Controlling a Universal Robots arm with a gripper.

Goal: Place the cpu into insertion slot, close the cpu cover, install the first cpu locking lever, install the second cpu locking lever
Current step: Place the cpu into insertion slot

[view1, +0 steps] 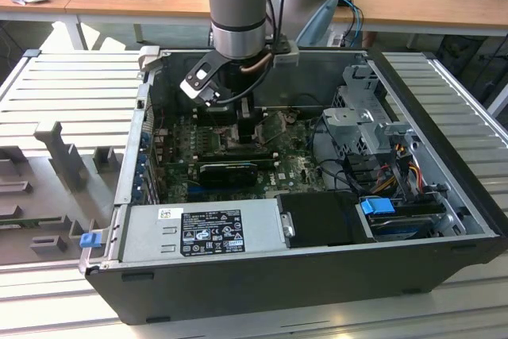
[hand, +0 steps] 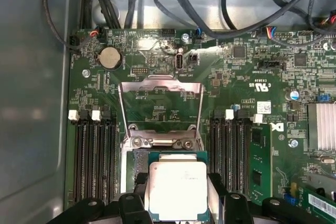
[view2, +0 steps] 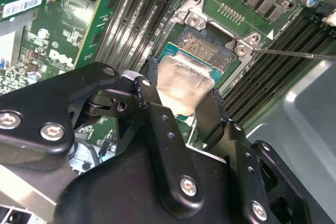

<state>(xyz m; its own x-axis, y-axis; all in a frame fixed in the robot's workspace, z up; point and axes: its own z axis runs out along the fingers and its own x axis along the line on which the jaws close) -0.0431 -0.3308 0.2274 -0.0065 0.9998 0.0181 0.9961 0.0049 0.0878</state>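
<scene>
So the claw (hand: 177, 203) is clamped on the cpu (hand: 177, 184) by two opposite edges. The insertion slot (hand: 135, 165) lies right underneath it, and the cpu cover (hand: 160, 103) is flipped up just beyond.

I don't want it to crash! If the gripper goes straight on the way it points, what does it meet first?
Probably the insertion slot: the gripper holds the cpu just over it. The gap is hard to judge.
</scene>
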